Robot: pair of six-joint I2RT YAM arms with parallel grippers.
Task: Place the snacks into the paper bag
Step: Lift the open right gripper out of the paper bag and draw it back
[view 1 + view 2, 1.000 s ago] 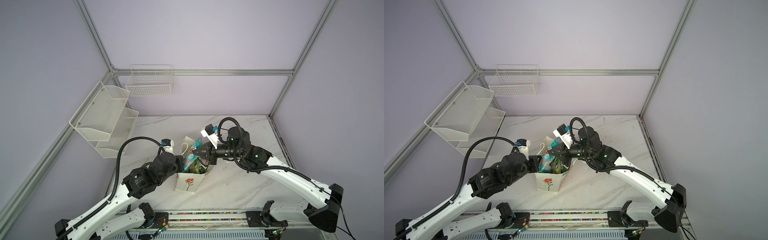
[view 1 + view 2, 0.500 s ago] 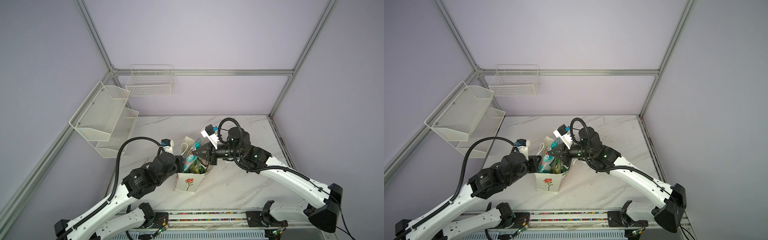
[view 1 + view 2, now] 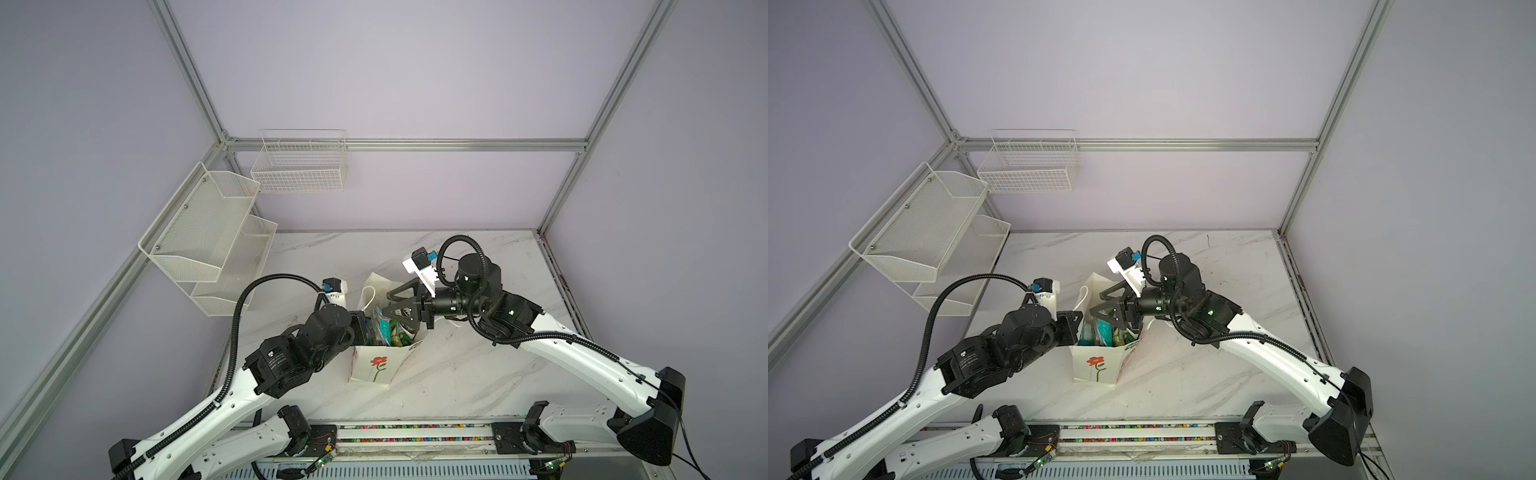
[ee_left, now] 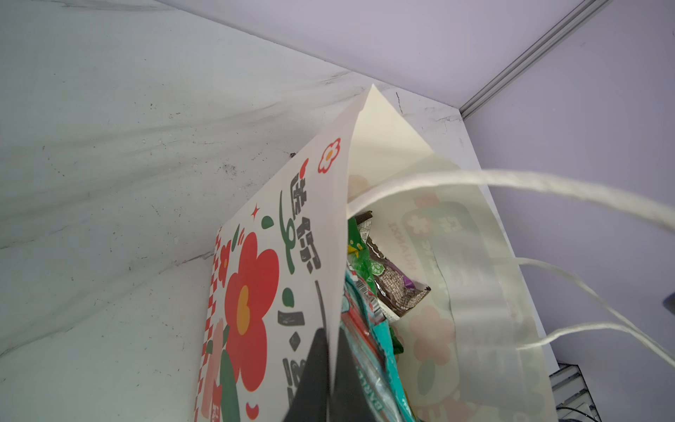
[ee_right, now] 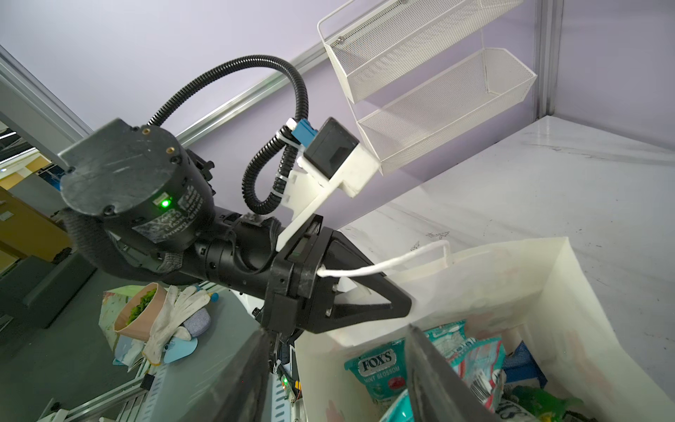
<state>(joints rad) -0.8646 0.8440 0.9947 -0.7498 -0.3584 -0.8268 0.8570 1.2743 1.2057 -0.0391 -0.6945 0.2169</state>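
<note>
Left claw (image 4: 331,330) clamps one side wall of the paper bag (image 3: 374,365) on the surface (image 3: 478,374); right claw (image 3: 387,304) hangs spread just above the bag's mouth. The snacks (image 5: 380,365) lie inside the bag.

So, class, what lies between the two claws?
The open bag, with snacks inside; both top views show it.
</note>
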